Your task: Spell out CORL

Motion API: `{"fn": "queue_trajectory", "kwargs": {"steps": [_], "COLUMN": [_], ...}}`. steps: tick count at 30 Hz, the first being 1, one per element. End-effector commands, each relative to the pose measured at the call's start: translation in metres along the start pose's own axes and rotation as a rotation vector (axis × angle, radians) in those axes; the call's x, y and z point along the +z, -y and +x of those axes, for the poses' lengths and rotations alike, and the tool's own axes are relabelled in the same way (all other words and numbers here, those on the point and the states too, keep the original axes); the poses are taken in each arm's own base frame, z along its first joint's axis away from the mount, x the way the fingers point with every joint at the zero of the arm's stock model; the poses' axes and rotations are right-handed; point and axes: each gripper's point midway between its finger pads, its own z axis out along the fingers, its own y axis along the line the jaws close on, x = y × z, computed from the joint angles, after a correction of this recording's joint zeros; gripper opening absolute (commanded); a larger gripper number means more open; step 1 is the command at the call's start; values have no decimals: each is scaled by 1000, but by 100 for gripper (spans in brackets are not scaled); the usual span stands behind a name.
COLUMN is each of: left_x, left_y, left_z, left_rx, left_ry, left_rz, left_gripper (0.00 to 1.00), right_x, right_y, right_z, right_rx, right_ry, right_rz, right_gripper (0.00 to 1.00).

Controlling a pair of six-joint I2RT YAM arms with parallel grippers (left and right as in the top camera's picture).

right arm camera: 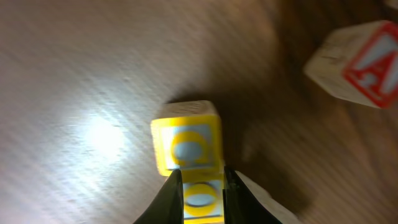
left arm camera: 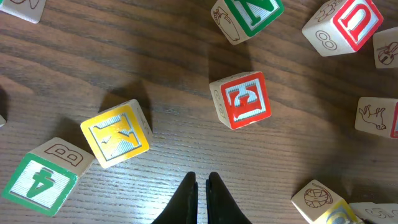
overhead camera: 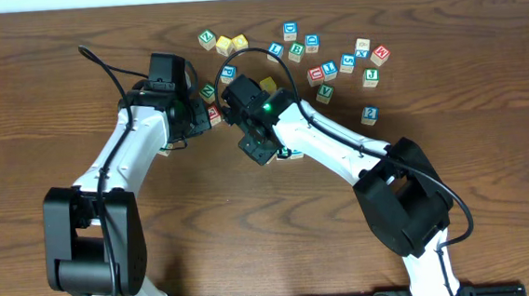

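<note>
My right hand [right arm camera: 202, 178] is slightly open above a yellow cube [right arm camera: 202, 199] with a rounded letter. The cube rests on the table [right arm camera: 74, 74], right against a second yellow cube [right arm camera: 188, 146] at 12 o'clock, and the red A cube [right arm camera: 367, 65] lies well apart at 2 o'clock. My left hand [left arm camera: 202, 179] is fully closed on nothing above the wood, with a yellow-faced cube [left arm camera: 117, 134] at 10 o'clock and a red cube [left arm camera: 244, 99] at 1 o'clock. Seen from overhead, both my arms reach toward the table's middle with wrists bent down, the left from 7 o'clock and the right from 5 o'clock.
</note>
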Motion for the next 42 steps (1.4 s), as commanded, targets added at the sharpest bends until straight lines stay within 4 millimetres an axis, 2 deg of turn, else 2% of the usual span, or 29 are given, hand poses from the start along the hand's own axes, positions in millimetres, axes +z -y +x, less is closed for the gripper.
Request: {"fn": "queue_trajectory", "kwargs": {"steps": [1,6,8,15,20,28,42], "left_x": [1,1,1,1,1,1,1], "left_y": [2,1,1,1,1,1,1], "left_z": [-4,-6,-6,-6,-6,-6,-6], "left_rx": [13,13,13,13,13,13,13], "left_ry": [6,15,17,17,16,16,16], "left_rz": [0,-4,-5,-5,-5,-5,-5], "left_gripper": [8,7,7,8,7,8,7], "right_x": [-22,-34,-31,-9,6,9,9], "right_y": [-23,-44,-50,-52,-34,-15,-5], "right_z": [-14,-17,-13,5,22,28,34], "right_rx": [-25,-29,-26,32,78,115,85], "right_ry": [69,91,77,0,-54,-76,-98], "right_rz": [-128,-251,-285,-288,-191,-75,-11], "right_gripper": [18,20,19,18,19,18,16]}}
